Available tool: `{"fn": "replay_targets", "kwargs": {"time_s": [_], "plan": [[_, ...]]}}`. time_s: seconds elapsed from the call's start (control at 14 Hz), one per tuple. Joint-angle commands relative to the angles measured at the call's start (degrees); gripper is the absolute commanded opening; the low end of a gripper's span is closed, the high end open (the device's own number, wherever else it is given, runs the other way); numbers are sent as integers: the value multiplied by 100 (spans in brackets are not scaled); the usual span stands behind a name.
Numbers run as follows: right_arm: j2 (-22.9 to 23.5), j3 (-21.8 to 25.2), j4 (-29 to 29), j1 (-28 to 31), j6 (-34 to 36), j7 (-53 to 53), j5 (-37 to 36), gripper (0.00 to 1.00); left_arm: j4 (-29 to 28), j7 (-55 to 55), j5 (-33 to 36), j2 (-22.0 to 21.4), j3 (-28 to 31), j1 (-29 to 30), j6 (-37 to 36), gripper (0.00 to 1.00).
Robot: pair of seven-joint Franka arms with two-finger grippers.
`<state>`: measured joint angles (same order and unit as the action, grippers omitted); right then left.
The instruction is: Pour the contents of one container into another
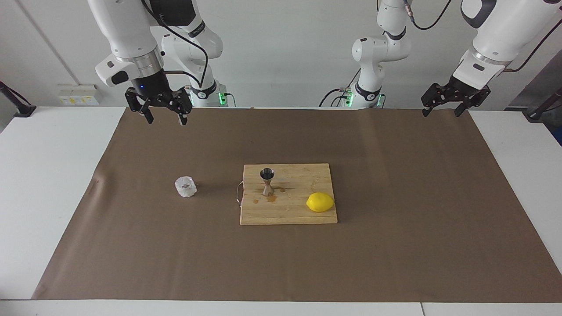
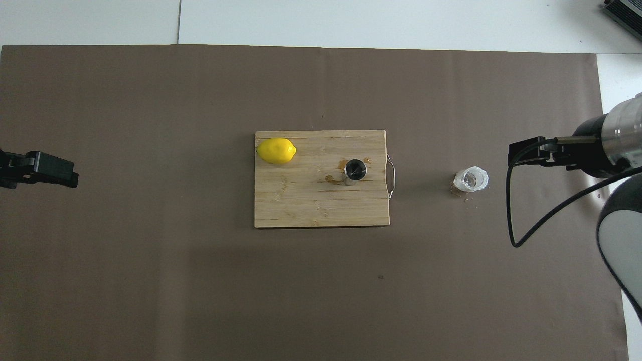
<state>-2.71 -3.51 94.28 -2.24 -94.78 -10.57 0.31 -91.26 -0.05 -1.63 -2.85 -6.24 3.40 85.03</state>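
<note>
The squat clear cup (image 1: 185, 186) (image 2: 471, 179) stands upright on the brown mat, beside the board toward the right arm's end. On the wooden cutting board (image 1: 290, 213) (image 2: 301, 205) the steel hourglass jigger (image 1: 267, 181) (image 2: 355, 170) stands upright near the handle edge. My right gripper (image 1: 165, 119) (image 2: 524, 153) hangs open and empty, high over the mat's edge by the robots, well apart from the cup. My left gripper (image 1: 441, 112) (image 2: 60, 170) waits open and empty over the middle of the mat's edge at the left arm's end.
A yellow lemon (image 1: 320, 202) (image 2: 276, 151) lies on the board's corner farther from the robots, toward the left arm's end. Brown wet stains (image 1: 271, 199) mark the board beside the jigger. The brown mat (image 1: 395, 245) covers most of the white table.
</note>
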Motion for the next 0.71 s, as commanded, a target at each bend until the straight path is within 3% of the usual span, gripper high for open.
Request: {"fn": "replay_targets", "kwargs": {"time_s": [0.0, 0.64], "plan": [[-11, 314, -24, -303, 170, -139, -92, 100, -67, -30, -30, -66, -17, 47, -48, 100], [-28, 404, 20, -286, 162, -103, -145, 100, -67, -30, -30, -66, -17, 47, -48, 100]]}}
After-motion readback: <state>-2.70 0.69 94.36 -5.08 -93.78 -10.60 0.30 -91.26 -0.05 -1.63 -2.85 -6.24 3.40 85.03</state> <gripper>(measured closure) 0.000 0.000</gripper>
